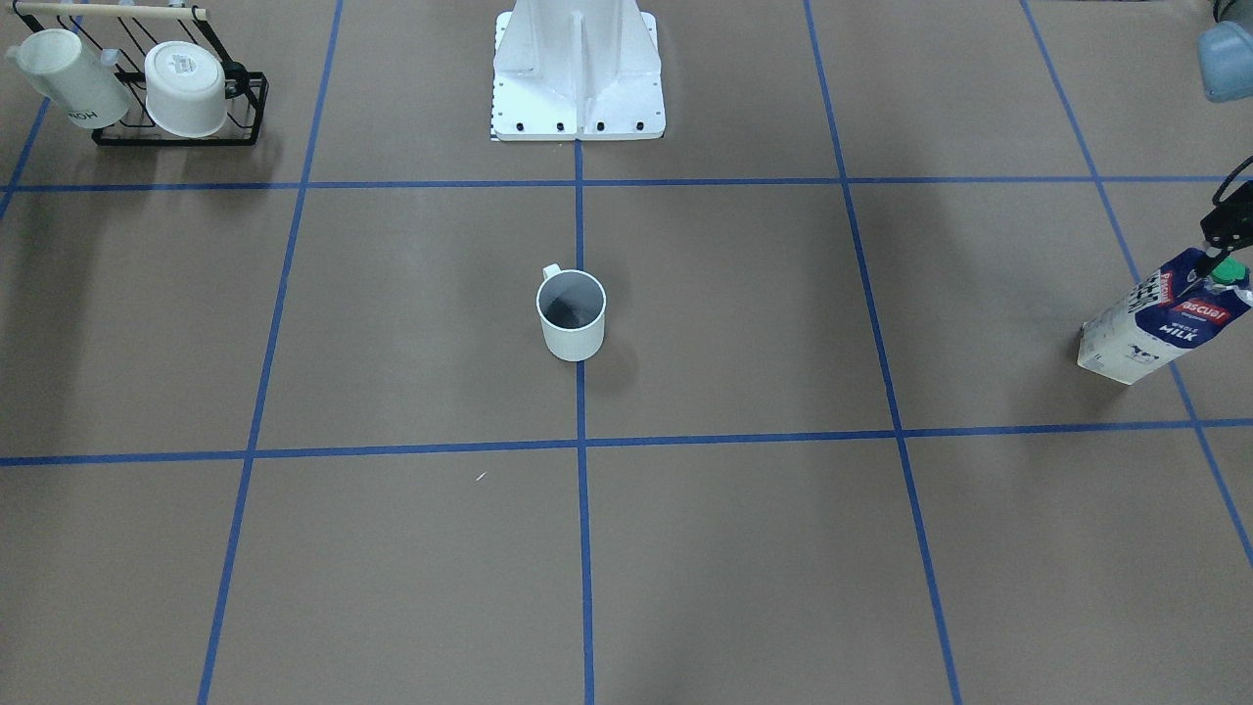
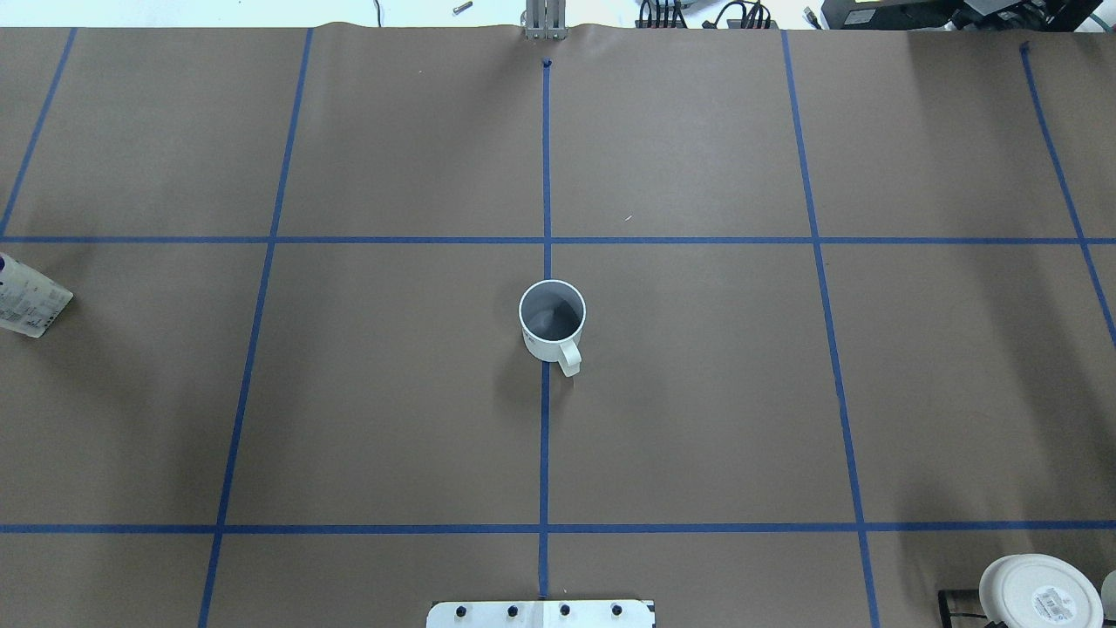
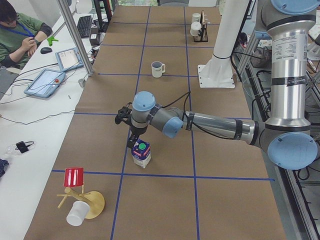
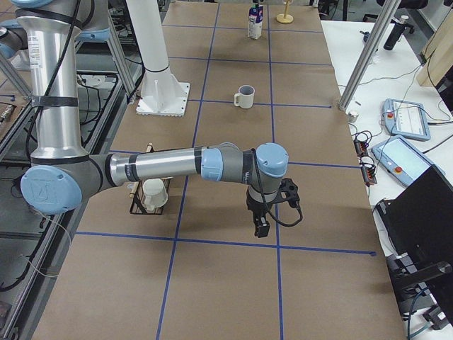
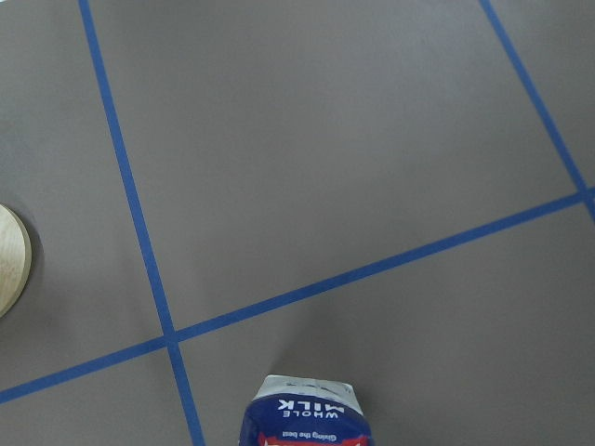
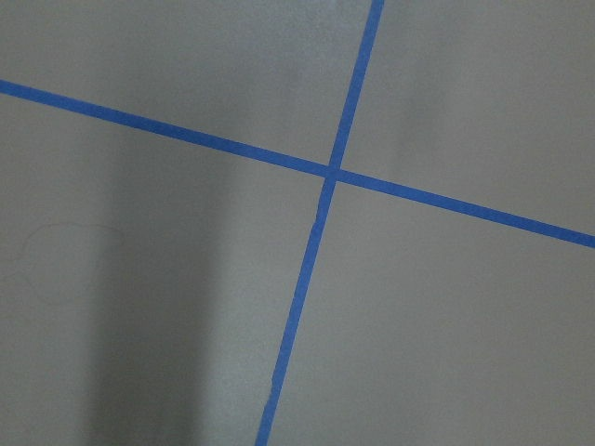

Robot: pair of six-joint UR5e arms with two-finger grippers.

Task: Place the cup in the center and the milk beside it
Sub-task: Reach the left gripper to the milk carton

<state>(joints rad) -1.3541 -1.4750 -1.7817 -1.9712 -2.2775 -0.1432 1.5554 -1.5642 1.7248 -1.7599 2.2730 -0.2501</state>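
The cup (image 1: 572,315) stands upright on the vertical tape line in the center (image 1: 734,313), its handle toward the robot; it also shows in the overhead view (image 2: 552,321). The milk (image 1: 1165,318) stands far out on the robot's left side, and only its edge shows in the overhead view (image 2: 30,301). My left gripper (image 1: 1222,257) is right at the carton's top by the green cap (image 3: 142,147); it is open. My right gripper (image 4: 262,228) hangs over bare table far from both; I cannot tell its state.
A black rack (image 1: 176,98) with two white mugs stands on the robot's right side near its base (image 1: 578,78). A wooden stand with a red cup (image 3: 75,177) and a white cup sits beyond the milk. An operator (image 3: 20,35) sits at a side desk.
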